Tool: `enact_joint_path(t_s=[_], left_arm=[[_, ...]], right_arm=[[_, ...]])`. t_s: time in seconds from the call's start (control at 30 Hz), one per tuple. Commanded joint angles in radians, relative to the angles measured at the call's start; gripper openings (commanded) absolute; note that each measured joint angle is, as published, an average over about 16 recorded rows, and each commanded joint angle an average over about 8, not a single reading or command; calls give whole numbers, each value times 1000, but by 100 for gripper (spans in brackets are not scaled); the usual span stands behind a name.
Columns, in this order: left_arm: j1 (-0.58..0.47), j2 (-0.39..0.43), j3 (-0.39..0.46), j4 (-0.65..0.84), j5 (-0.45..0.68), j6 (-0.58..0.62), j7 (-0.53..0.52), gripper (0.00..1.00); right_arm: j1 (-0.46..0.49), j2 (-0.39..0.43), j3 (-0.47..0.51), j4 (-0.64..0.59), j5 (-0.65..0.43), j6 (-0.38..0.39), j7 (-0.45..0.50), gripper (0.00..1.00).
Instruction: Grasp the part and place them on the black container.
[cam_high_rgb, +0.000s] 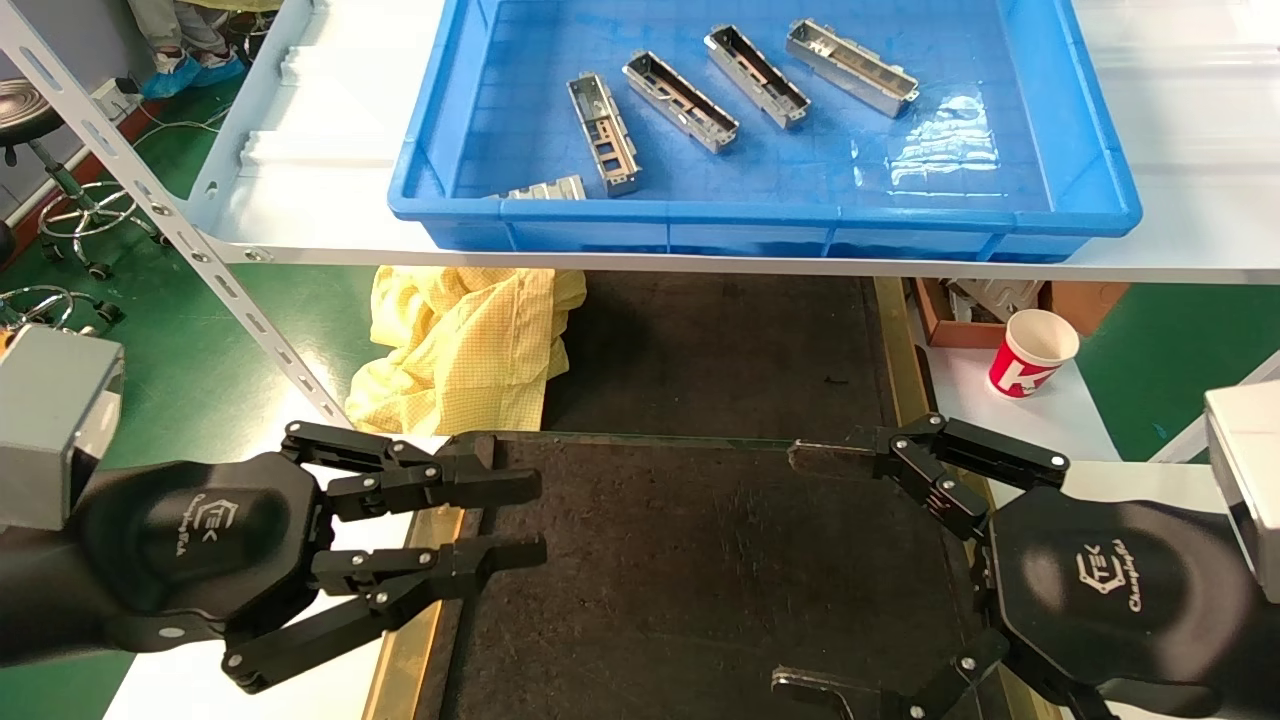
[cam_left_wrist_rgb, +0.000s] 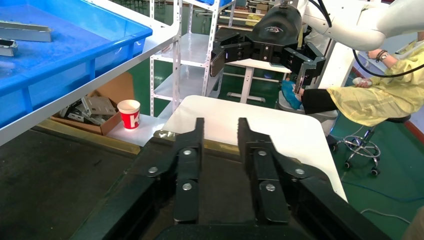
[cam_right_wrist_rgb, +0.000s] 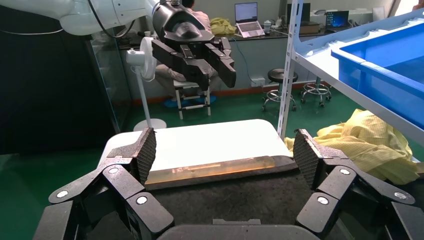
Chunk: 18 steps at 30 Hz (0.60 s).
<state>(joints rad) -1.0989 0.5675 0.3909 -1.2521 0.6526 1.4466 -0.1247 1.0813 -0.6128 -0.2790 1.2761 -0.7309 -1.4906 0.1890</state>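
Five silver-grey parts (cam_high_rgb: 680, 101) with cutouts sit in the blue bin (cam_high_rgb: 1090, 150).
Their long axes mostly slant toward the robot's right; left gripper (cam_high_rgb: 520, 520) narrowly parted, right gripper (cam_high_rgb: 800, 570) wide, both over the black container (cam_high_rgb: 700, 590).

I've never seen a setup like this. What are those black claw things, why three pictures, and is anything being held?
The black claws are a robot's two hands, called grippers. The wide picture comes from a camera on its head: the left gripper and right gripper hover over a black container, a flat dark tray. Both are open and hold nothing.

The other two pictures come from cameras on the wrists, each looking out along its own fingers. In each, the claw seen farther off is the other arm's.

On a white shelf above sits a blue bin holding several slim metal pieces, such as this part. The job is moving them to the tray, which has none on it yet. A yellow cloth and a paper cup lie nearby.
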Motion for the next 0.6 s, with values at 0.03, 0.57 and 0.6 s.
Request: enact_joint_path(t_s=[0.03, 0.57, 0.6], left_arm=[[0, 0, 0, 0, 0, 0, 0, 0], [0, 0, 0, 0, 0, 0, 0, 0], [0, 0, 0, 0, 0, 0, 0, 0]], right_arm=[[-3, 1, -1, 3, 1, -2, -1, 100], [314, -137, -51, -227, -132, 88, 35, 100], [343, -153, -59, -253, -150, 95, 32, 100]])
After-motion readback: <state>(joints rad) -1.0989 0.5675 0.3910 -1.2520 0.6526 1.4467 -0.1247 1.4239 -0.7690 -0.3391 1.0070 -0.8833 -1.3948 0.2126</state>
